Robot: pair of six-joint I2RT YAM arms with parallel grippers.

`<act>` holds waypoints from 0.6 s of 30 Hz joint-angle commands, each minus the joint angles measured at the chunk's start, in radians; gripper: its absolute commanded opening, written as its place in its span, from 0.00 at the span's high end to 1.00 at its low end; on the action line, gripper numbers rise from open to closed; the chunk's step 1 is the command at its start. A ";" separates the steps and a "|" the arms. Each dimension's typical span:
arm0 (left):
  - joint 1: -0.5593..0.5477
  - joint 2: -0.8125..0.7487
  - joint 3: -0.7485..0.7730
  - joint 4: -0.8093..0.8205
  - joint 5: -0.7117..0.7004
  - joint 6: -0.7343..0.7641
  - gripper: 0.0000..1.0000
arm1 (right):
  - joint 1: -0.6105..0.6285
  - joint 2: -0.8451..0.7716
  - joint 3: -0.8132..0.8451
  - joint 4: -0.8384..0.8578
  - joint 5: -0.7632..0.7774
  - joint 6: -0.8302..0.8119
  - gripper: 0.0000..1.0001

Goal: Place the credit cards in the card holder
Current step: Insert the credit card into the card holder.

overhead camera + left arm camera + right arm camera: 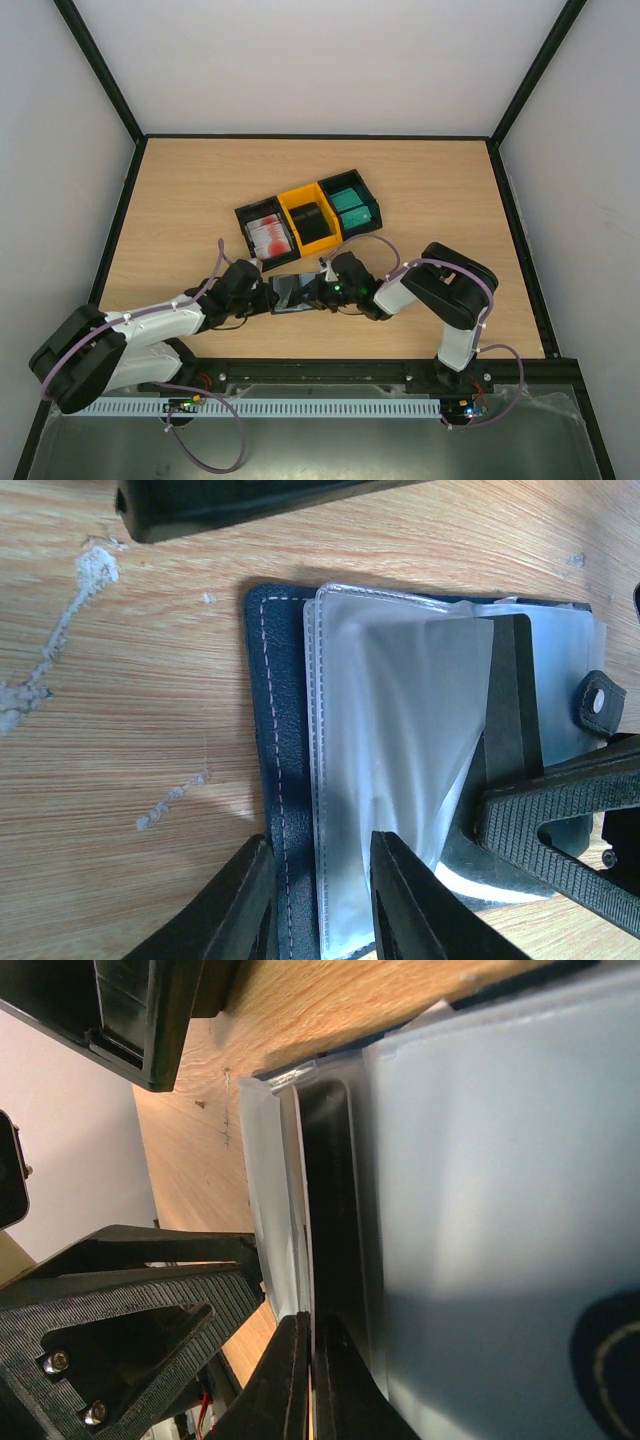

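Observation:
The navy card holder [290, 293] lies open on the table between my two grippers. In the left wrist view its navy cover [268, 730] and clear plastic sleeves [400, 730] show. My left gripper [320, 880] is partly open and straddles the holder's near edge. My right gripper [312, 1325] is shut on a black credit card [335, 1210], whose end sits inside a sleeve [515, 700]. Other credit cards lie in the bins: white with red [267, 236], black [311, 222], teal [350, 208].
Three open-top bins stand in a row just behind the holder: black [245, 215], yellow [297, 195], black [372, 205]. The nearest bin's edge [230, 500] is close above the holder. The snap tab [600, 700] sticks out on the holder's right side.

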 commanded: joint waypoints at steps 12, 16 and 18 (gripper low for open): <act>-0.001 -0.001 0.002 -0.021 0.016 0.006 0.73 | 0.011 -0.026 -0.029 -0.115 0.169 -0.052 0.98; -0.001 -0.003 0.000 -0.025 0.010 0.004 0.74 | 0.011 -0.043 -0.051 -0.112 0.173 -0.051 0.98; -0.001 -0.006 0.001 -0.028 0.007 0.005 0.74 | 0.012 -0.043 -0.062 -0.103 0.169 -0.045 0.98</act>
